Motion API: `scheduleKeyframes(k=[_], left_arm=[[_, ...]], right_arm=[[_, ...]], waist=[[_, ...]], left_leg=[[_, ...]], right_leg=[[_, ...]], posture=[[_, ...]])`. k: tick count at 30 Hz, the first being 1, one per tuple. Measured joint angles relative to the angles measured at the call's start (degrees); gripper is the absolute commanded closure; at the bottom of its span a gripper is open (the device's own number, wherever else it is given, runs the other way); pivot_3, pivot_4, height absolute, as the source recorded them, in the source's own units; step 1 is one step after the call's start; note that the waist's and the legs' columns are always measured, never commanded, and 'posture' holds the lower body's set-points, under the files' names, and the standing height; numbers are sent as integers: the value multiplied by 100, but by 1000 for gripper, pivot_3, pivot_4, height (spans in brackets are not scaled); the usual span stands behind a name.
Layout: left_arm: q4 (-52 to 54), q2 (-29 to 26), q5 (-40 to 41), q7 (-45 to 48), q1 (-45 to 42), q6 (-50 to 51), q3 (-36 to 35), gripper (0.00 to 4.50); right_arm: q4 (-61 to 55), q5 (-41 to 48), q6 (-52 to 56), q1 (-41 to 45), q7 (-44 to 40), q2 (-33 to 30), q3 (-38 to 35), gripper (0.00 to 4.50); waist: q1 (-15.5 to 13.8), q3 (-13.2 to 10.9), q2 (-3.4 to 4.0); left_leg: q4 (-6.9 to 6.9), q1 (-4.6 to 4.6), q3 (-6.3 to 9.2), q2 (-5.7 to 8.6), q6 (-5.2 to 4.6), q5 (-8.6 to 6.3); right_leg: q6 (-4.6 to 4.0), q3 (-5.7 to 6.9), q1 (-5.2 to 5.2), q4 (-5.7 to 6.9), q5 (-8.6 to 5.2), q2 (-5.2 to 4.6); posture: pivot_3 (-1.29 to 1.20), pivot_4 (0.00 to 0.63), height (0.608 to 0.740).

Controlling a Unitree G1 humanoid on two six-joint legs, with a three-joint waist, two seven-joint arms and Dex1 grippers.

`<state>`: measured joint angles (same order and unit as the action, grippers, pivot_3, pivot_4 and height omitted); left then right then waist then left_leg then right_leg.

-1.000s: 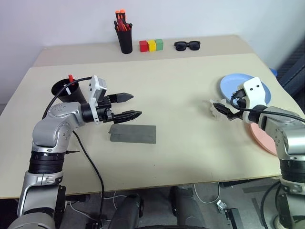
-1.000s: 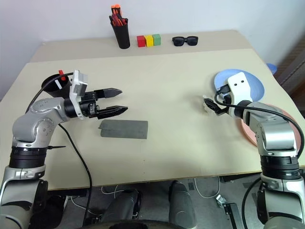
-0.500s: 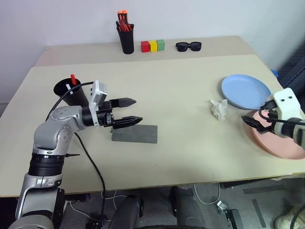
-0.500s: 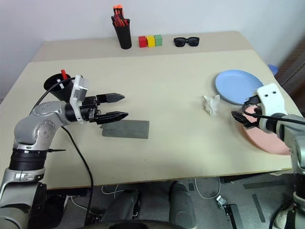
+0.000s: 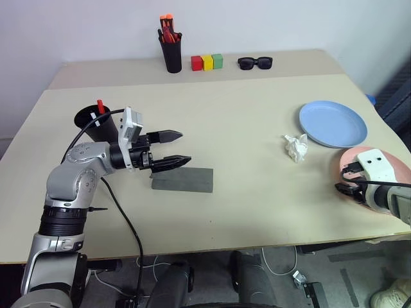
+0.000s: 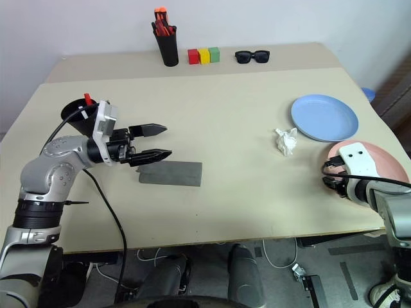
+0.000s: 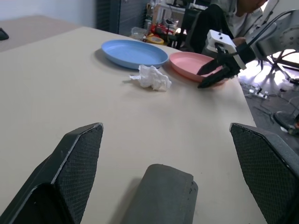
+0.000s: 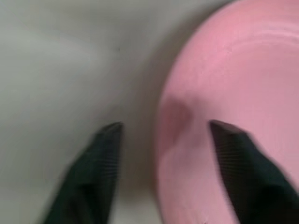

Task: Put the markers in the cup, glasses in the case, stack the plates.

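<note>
A crumpled tissue point(image 5: 296, 147) lies between the released left claw point(image 5: 178, 148) and the straddling, unclenched right claw point(image 8: 163, 154).

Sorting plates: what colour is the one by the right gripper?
Salmon pink plate, clearest in the right wrist view.

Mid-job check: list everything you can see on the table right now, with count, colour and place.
cup: one, black, table's left side, a red-ended marker standing in it
case: one, grey, lid down, left of centre
crumpled tissue: one, white, right of centre
blue plate: one, light blue, right side
pink plate: one, salmon pink, near right edge, beside the blue plate, not stacked
pen cup: one, black, red-orange pens, far edge
blocks: three, red, yellow, green, far edge
sunglasses: one, black, far edge
left claw: open, above the case's left end
right claw: fingers astride the pink plate's rim
</note>
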<state>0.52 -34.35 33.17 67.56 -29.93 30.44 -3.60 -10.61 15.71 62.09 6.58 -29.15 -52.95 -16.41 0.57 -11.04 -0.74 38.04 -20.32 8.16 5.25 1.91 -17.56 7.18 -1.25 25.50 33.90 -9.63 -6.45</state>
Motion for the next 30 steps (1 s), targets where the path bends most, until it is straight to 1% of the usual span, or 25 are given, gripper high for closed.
scheduleKeyframes(k=[2, 5, 9, 13, 16, 20, 23, 26, 28, 30], left_arm=[[0, -2, -2, -30, 4, -16, -2, 0], [1, -19, -3, -71, 12, -69, -6, 0], [-7, -30, -6, -169, 14, -132, -18, 0], [-10, -31, -4, -273, 24, -157, -27, 0], [22, -38, -3, -383, 60, -185, -56, 0], [228, -28, 6, -535, 206, -182, -74, 0], [443, -26, 14, -692, 321, -116, -105, 0], [554, -33, 61, -832, 391, -57, -195, 0], [687, -41, 122, -908, 469, 0, -230, 0], [773, -57, 147, -965, 517, 65, -245, 0]], right_arm=[[89, -102, -74, 93, 68, -1, 35, 4464], [357, -333, -344, 467, 255, -85, 34, 4464], [983, -564, -807, 1229, 492, -77, 73, 4464], [1465, -815, -1475, 2062, 511, -48, 492, 4464], [2079, -987, -2140, 2604, 367, 139, 956, 4464], [3289, -1322, -3042, 3444, 203, 628, 1579, 4464], [4228, -1525, -3687, 3936, 129, 959, 1835, 4464], [4852, -1574, -4114, 4202, 28, 1180, 1896, 3578], [5177, -1609, -4326, 4340, -45, 1253, 1915, 2642], [5364, -1672, -4446, 4446, -44, 1258, 1917, 1546]], waist=[[1, 0, 0], [15, 1, -1], [17, -1, 3], [32, -1, 3], [30, -1, 3], [58, -2, 4], [40, -2, 4], [21, -2, 4], [20, -2, 4], [25, -2, 4]], left_leg=[[0, 0, 0, 0, 0, 0], [3, 3, -4, 1, -1, 0], [1, 1, -4, 1, -2, -1], [0, -1, -5, 1, -5, -3], [0, -4, -6, 2, -6, -3], [-3, -6, -9, 2, -7, -4], [-5, -9, -9, 3, -7, -4], [-5, -13, -9, 3, -7, -4], [-6, -14, -9, 3, -7, -4], [-6, -14, -9, 4, -8, -5]], right_leg=[[0, 0, 0, -1, 0, 0], [5, -2, -4, -7, 4, 0], [5, -2, -3, -11, 4, 2], [6, -2, -4, -21, 6, 3], [10, -2, -4, -29, 9, 3], [9, -3, -3, -40, 16, 3], [10, -3, -2, -49, 18, 4], [13, -4, -2, -56, 21, 3], [14, -4, -3, -60, 21, 3], [15, -4, -3, -60, 22, 3]], posture=[[0, 150, 740], [0, 150, 740], [0, 150, 740], [0, 150, 740], [0, 150, 740], [0, 150, 740], [0, 150, 740], [0, 150, 740], [0, 150, 740], [0, 150, 740]])
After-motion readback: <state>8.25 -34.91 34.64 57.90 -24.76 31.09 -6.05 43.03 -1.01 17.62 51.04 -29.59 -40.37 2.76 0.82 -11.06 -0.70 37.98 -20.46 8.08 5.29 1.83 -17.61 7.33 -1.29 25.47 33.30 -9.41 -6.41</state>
